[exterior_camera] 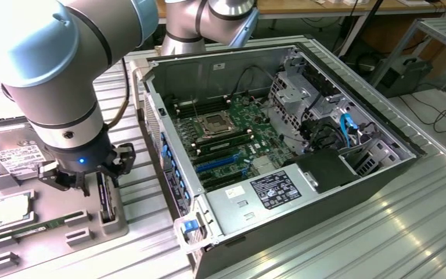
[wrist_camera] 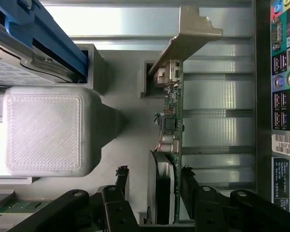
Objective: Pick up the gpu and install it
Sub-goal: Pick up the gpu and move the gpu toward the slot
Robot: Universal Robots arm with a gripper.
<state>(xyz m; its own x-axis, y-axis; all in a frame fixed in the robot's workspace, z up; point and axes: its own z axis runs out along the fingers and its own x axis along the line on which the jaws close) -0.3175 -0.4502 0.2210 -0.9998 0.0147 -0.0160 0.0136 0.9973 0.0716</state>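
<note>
The gpu [exterior_camera: 105, 201] stands on its edge in a slot of the grey parts tray [exterior_camera: 76, 239], at the exterior view's left beside the open computer case. In the wrist view the gpu [wrist_camera: 175, 121] is a thin dark board seen edge-on, with its silver bracket [wrist_camera: 188, 36] at the far end and a black cooler [wrist_camera: 159, 186] on one face. My gripper [exterior_camera: 91, 181] hangs low over the card. It [wrist_camera: 154, 176] is open and straddles the card: one finger [wrist_camera: 189, 182] lies close against the board, the other finger [wrist_camera: 121, 180] stands apart from the cooler.
The open case [exterior_camera: 378, 174] lies on its side with the motherboard [exterior_camera: 234, 131], blue card slots [exterior_camera: 216, 164] and power supply [exterior_camera: 273, 189] exposed. On the tray are a hard drive [exterior_camera: 10, 156], a processor [exterior_camera: 10, 210] and a green memory stick [exterior_camera: 37, 224]. The case's rear ports [wrist_camera: 282, 72] face the card across a strip of bare table.
</note>
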